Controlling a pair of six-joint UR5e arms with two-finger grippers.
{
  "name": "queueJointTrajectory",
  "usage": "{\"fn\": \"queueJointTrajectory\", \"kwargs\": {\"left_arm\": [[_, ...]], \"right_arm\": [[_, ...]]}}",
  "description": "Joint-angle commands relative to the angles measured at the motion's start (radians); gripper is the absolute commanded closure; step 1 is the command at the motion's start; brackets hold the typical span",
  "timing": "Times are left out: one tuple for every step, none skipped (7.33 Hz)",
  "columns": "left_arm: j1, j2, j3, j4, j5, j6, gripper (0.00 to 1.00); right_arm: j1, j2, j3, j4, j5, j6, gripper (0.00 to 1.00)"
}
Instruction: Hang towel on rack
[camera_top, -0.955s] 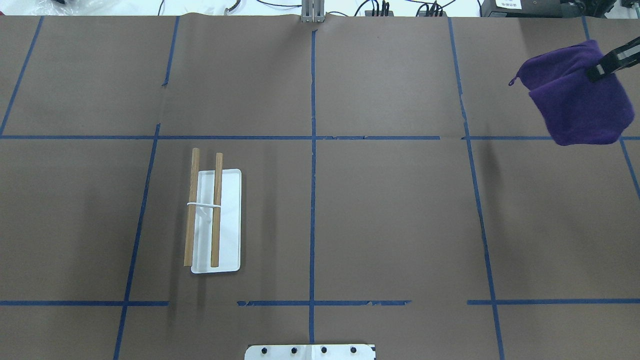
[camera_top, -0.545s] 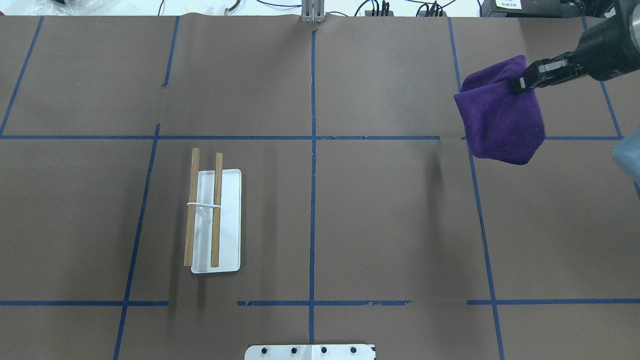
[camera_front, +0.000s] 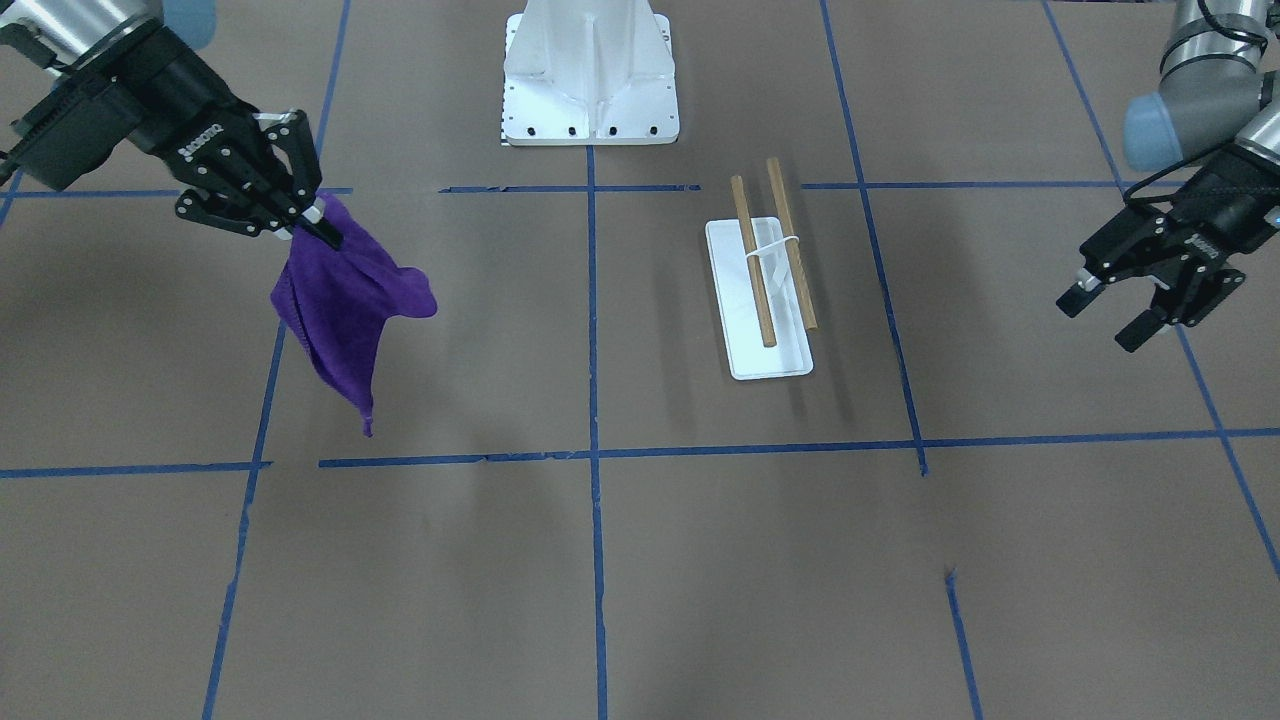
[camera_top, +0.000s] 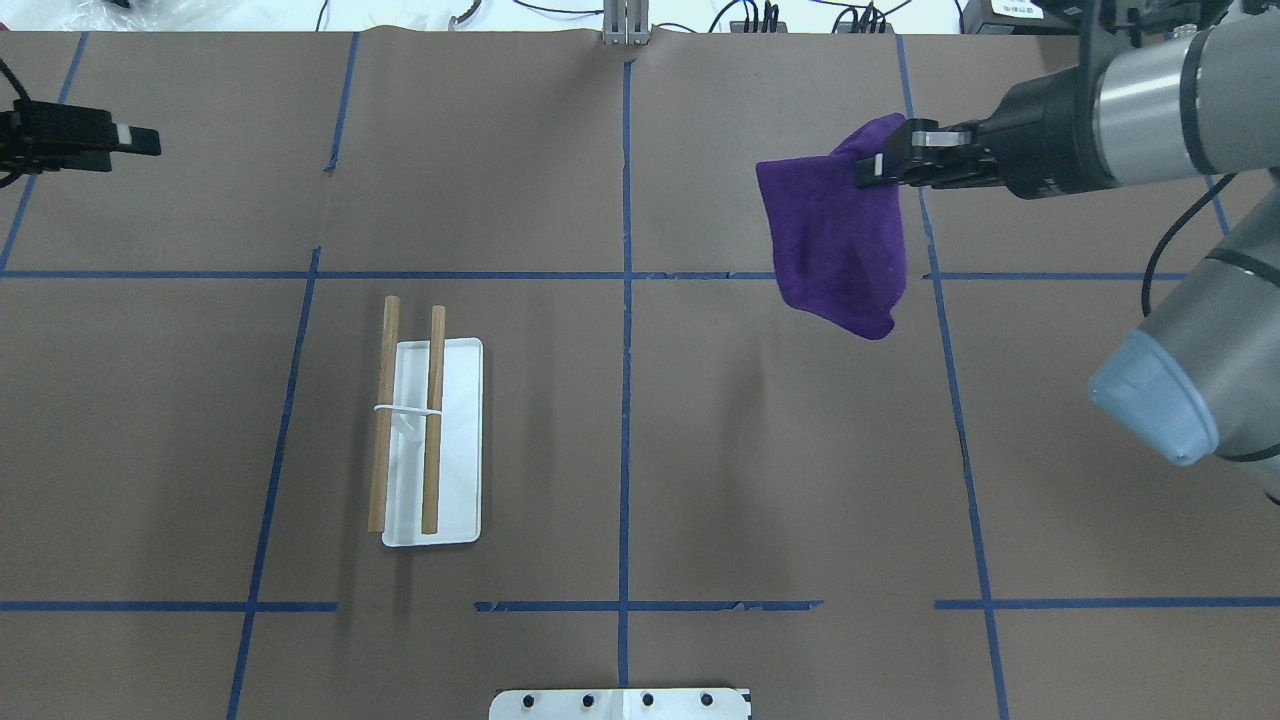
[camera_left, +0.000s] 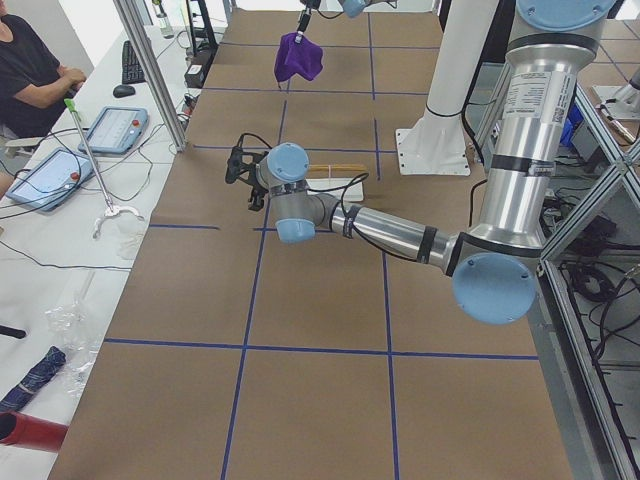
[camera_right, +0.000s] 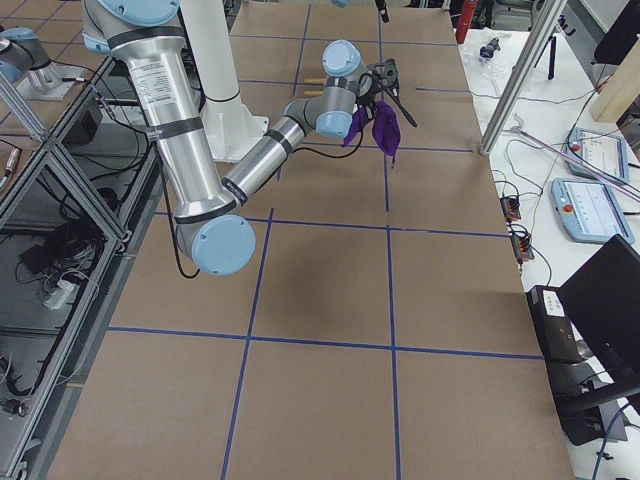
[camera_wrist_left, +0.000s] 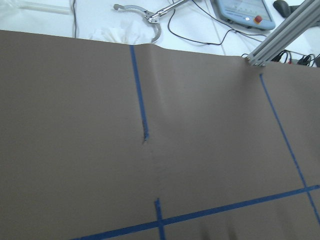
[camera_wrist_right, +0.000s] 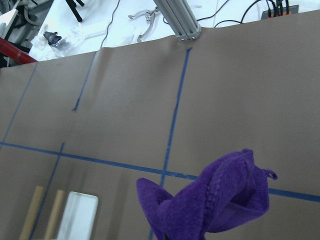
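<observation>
A purple towel (camera_top: 838, 240) hangs in the air from my right gripper (camera_top: 872, 168), which is shut on its top corner, over the table's far right half. It also shows in the front view (camera_front: 345, 300) and the right wrist view (camera_wrist_right: 220, 210). The rack (camera_top: 405, 415), two wooden dowels with a white crosspiece over a small white tray base (camera_top: 458, 450), stands left of centre, far from the towel. It shows in the front view (camera_front: 775, 250) too. My left gripper (camera_front: 1105, 318) is open and empty, in the air left of the rack.
The large white pedestal (camera_front: 590, 75) stands at the near table edge (camera_top: 620, 703). Blue tape lines cross the brown table cover. A metal post (camera_top: 625, 25) stands at the far edge. Tablets and cables lie beyond the table (camera_left: 110, 130).
My right arm has carried the towel leftward from the far right edge toward the middle. My left gripper has come into the overhead view at the far left edge.
</observation>
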Motion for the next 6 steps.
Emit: {"fn": "queueJointTrajectory", "kwargs": {"left_arm": [[0.096,-0.138,0.009,-0.033,0.028,-0.417,0.0],[0.145,-0.166,0.007,-0.03,0.034,-0.538,0.0],[0.214,-0.214,0.006,-0.025,0.083,-0.683,0.0],[0.283,-0.261,0.003,-0.021,0.131,-0.814,0.0],[0.318,-0.277,0.001,-0.021,0.136,-0.867,0.0],[0.323,-0.298,0.001,-0.019,0.134,-0.917,0.0]], "right_arm": [[-0.162,0.071,0.072,0.009,-0.228,0.153,1.0],[-0.196,0.117,0.078,0.009,-0.264,0.162,1.0],[-0.221,0.137,0.086,0.01,-0.295,0.159,1.0],[-0.255,0.134,0.089,0.063,-0.34,0.155,1.0],[-0.288,0.127,0.089,0.125,-0.374,0.146,1.0],[-0.301,0.125,0.089,0.156,-0.376,0.145,1.0]]}}
